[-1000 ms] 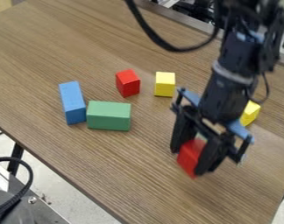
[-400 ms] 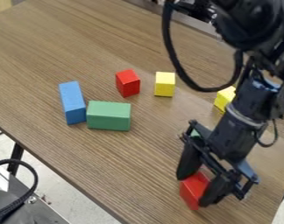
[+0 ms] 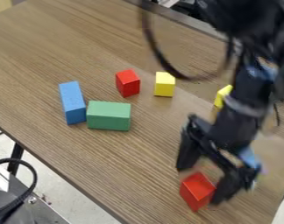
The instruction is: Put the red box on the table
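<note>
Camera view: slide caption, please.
Open gripper at the nearest red box on the table, green block and blue block farther back.

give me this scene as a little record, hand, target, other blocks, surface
hand: open, at lower right, its fingers on either side of the target
target: red box, appears to rest on the table
other red: red block, left of a yellow block
second yellow: yellow block, partly hidden by the arm
green: green block, just right of the blue block
surface: brown, wood-grained
</note>
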Available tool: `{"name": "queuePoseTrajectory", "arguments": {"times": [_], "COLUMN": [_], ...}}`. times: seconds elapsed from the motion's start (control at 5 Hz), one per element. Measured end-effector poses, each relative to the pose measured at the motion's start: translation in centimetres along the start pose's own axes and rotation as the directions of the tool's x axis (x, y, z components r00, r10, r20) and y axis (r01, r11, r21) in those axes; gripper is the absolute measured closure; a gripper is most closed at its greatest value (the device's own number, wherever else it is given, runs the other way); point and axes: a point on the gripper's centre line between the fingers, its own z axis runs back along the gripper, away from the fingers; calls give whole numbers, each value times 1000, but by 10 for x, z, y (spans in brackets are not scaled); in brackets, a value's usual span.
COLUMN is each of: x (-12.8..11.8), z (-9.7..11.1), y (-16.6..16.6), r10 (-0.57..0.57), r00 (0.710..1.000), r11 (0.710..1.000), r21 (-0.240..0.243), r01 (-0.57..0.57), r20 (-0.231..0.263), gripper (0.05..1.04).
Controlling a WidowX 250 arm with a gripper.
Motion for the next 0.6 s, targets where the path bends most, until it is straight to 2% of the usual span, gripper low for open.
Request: {"name": "queuePoseTrajectory", "arguments": {"times": [0.2,0.4,0.6], "x": [-9,-21,-13], "z": [46,75,69], "y": [8,19,27], "r10": [29,77,148], "r00": [985,967,971], "r11": [999,996,985], "r21": [8,27,62], "r01": [-31,-86,-162], "r20": [173,241,190], "gripper": [85,85,85]}}
